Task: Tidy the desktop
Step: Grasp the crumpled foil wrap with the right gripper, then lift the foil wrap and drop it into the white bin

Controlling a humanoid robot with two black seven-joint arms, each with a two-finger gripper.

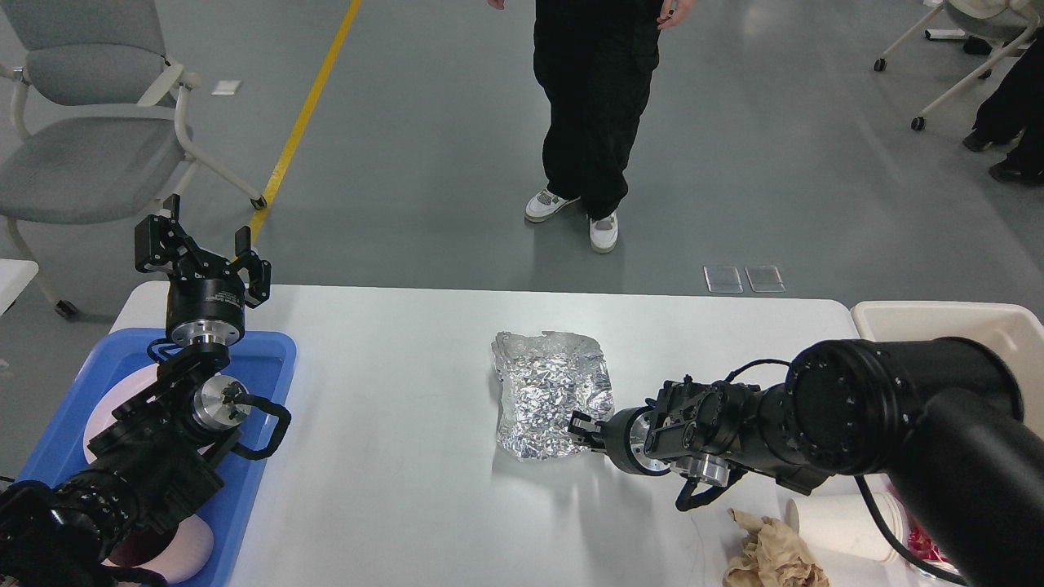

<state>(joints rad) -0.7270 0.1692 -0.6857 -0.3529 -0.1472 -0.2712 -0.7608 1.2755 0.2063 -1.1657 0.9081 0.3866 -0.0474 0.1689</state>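
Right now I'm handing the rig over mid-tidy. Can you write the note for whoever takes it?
Left claw: open, raised above the blue tray, holding nothing.
Right claw: at the near right edge of the crumpled foil; grip state unclear.
Foil lies mid desktop.
Left to clear: foil, brown paper wad, white paper cup.
Cream bin sits at the far right.
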